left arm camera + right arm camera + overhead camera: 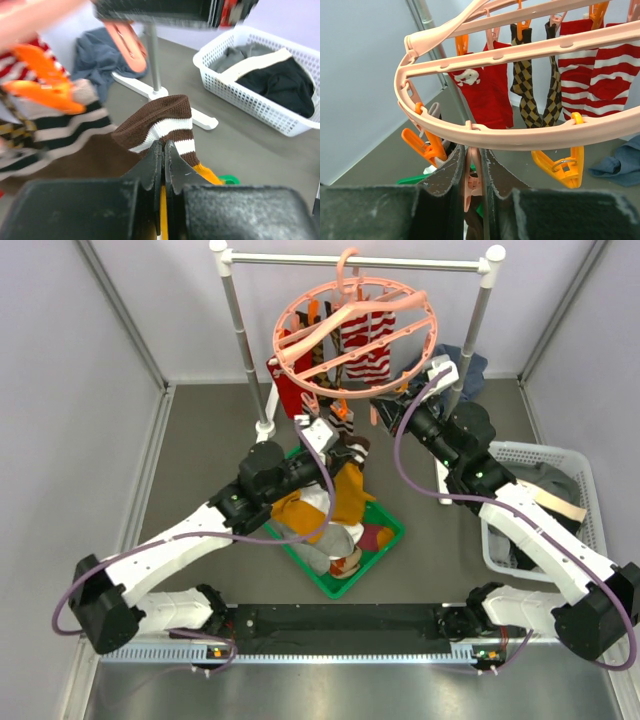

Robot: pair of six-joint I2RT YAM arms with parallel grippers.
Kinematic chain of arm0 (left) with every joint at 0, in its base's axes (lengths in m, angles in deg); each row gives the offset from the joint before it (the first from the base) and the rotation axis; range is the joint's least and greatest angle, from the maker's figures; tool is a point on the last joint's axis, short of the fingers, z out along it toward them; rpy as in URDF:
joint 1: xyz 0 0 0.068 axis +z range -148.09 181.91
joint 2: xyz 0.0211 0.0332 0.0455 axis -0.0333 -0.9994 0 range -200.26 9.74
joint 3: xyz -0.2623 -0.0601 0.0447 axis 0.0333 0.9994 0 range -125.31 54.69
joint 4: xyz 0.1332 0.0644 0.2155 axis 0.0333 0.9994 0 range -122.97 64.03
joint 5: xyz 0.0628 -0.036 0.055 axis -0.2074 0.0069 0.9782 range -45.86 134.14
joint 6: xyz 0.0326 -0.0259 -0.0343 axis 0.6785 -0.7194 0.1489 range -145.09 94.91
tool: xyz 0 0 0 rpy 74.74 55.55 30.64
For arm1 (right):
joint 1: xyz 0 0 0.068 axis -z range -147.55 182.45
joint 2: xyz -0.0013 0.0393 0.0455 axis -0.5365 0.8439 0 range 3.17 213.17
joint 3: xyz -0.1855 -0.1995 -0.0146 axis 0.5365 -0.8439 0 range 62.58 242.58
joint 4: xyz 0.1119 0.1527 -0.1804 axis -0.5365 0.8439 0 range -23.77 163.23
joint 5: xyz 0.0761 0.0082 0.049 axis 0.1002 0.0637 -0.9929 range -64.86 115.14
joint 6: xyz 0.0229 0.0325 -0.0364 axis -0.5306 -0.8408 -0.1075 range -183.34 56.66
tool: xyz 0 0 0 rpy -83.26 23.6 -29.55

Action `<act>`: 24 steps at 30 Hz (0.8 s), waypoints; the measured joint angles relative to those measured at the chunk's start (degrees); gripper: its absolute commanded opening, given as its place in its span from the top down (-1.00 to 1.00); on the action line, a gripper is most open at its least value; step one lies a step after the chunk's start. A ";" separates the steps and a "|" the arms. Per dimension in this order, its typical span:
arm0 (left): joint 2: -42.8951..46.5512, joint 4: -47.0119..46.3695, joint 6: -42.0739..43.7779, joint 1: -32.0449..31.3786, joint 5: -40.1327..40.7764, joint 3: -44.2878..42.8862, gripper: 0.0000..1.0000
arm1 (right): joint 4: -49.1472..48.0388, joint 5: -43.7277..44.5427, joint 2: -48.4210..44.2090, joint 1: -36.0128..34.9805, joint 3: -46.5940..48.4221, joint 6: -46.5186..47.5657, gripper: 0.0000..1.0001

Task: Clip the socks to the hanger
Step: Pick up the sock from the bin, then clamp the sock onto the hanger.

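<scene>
The salmon-pink round hanger [355, 335] hangs from the rail. A red sock [485, 90], two checkered socks [525, 85] and red-and-white striped socks [600, 75] hang from its clips. My left gripper [164, 146] is shut on the brown-and-white striped cuff of a mustard sock and holds it up just below the ring's near edge [340, 445]. My right gripper [474, 155] is shut on a pink clip [474, 175] hanging under the ring's rim [520, 136]. Orange clips [560, 165] hang on either side of it.
A green tray [385, 540] under the hanger holds mustard [295, 510] and other socks. A white basket [560, 465] of dark and beige garments stands at the right. Blue-grey cloth [475, 365] lies by the silver rail's right post [478, 325].
</scene>
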 measured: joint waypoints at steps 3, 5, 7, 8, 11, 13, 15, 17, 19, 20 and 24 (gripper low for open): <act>-4.20 -3.76 0.07 0.00 -1.31 0.37 1.00 | 0.00 -0.66 -0.02 0.00 0.00 -0.35 0.96; -6.82 -6.38 0.04 0.00 -1.55 0.35 1.00 | 0.00 -1.22 -0.13 0.00 0.00 -0.39 0.96; -8.63 -8.31 -0.02 0.00 -1.51 0.35 1.00 | 0.00 -1.64 -0.33 0.00 0.00 -0.39 0.96; -9.49 -9.38 -0.09 0.00 -1.36 0.35 1.00 | 0.00 -1.84 -0.46 0.00 0.00 -0.37 0.96; -11.26 -12.28 -0.31 0.00 -0.39 0.35 1.00 | 0.00 -2.34 -0.94 0.00 0.00 -0.37 0.96; -11.87 -14.21 -0.68 0.00 0.28 0.35 1.00 | -0.02 -2.64 -1.20 0.00 0.00 -0.37 0.96; -12.28 -15.39 -1.36 0.00 0.98 0.26 1.00 | -0.04 -2.99 -1.29 0.00 0.00 -0.37 0.96; -12.81 -16.39 -1.97 0.00 1.57 0.11 1.00 | -0.02 -3.30 -1.31 0.00 0.00 -0.35 0.96; -13.31 -16.83 -2.60 0.00 2.38 -0.09 1.00 | -0.02 -3.54 -1.31 0.00 0.00 -0.33 0.96; -13.51 -17.09 -2.84 0.00 2.60 -0.17 1.00 | -0.04 -3.67 -1.31 0.00 0.00 -0.28 0.96; -13.79 -17.59 -3.74 0.00 3.28 -0.35 1.00 | -0.04 -3.85 -1.31 0.00 -0.02 -0.11 0.96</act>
